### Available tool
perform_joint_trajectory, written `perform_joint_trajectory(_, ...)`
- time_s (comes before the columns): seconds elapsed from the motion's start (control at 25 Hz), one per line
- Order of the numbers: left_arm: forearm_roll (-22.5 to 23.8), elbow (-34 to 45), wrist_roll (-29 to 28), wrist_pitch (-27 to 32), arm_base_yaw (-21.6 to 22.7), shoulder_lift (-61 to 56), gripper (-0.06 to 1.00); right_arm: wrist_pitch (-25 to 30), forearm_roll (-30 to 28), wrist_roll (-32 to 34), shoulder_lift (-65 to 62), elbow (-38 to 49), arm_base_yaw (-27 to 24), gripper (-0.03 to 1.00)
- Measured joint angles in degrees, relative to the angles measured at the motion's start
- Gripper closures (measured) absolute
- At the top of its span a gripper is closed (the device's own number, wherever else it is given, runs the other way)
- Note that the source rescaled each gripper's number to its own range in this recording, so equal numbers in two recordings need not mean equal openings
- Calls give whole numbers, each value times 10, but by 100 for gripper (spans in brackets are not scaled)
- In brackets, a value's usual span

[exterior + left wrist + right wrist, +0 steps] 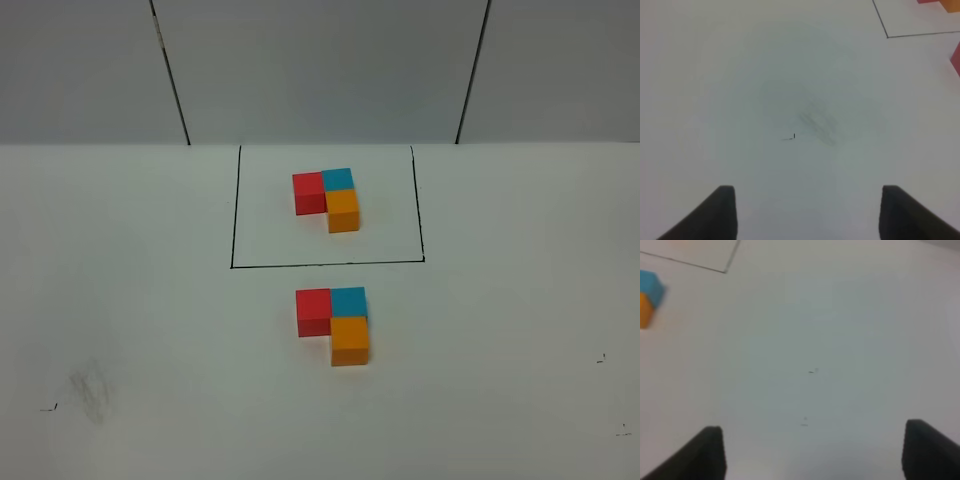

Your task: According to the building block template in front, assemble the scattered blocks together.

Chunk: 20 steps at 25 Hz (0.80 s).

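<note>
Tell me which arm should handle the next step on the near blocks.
Neither clearly: the near blocks already match the template. Both grippers, left and right, are open and empty. For a nudge, probably right, with blue and orange nearer.

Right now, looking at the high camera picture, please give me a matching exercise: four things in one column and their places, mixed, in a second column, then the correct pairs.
Things:
1. building block template
2. red cube of the near trio
3. orange cube of the near trio
4. grey smudge

Places:
A. nearest the camera in its trio
B. on the table, far left
C. inside the black outline
D. left of the light blue cube

Pairs: 1-C, 2-D, 3-A, 4-B
</note>
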Motion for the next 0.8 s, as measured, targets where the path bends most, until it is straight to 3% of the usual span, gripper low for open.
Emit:
perform_joint_trajectory(0.32, 0, 0, 0, 0, 0, 0, 40, 1, 80, -45, -84, 60, 0, 52)
perform_joint_trajectory(0.56, 0, 0, 0, 0, 0, 0, 40, 1, 75, -50, -101, 117, 0, 52)
perform_joint_trajectory(0.8, 0, 0, 0, 0, 0, 0, 40, -36, 92, -63, -144, 173, 0, 52)
